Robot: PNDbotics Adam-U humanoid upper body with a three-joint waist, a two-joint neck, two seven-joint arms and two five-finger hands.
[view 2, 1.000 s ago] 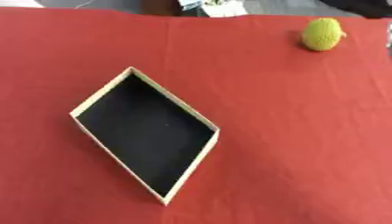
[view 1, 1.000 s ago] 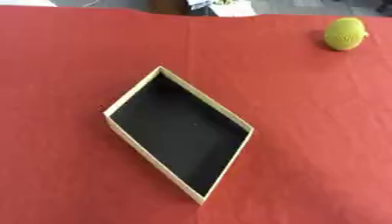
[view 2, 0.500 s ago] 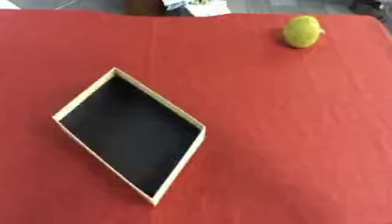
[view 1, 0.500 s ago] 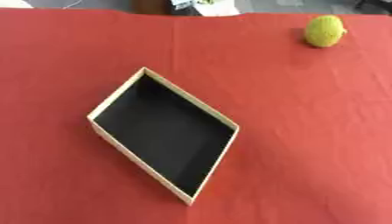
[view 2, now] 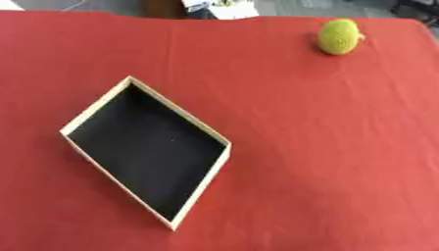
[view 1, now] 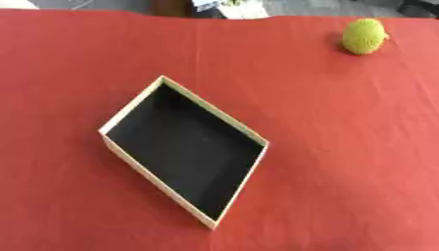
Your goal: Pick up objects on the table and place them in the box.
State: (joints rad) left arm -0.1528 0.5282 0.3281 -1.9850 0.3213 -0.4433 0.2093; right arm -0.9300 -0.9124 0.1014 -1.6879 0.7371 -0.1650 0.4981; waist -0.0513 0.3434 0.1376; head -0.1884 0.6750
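A shallow box [view 1: 137,157] with pale wooden walls and a black inside lies turned like a diamond on the red cloth, left of the middle. Nothing lies inside it. A yellow-green rounded, bumpy object [view 2: 338,37], like a small fruit, sits far back at the right, well apart from the box. Neither of my hands shows in either eye view.
The red cloth [view 1: 343,147] covers the whole table. Past its far edge [view 1: 231,15] some pale clutter [view 1: 225,6] and a dark floor show.
The whole picture has shifted between the frames, so the camera has moved. The box and the yellow-green object keep their places relative to each other.
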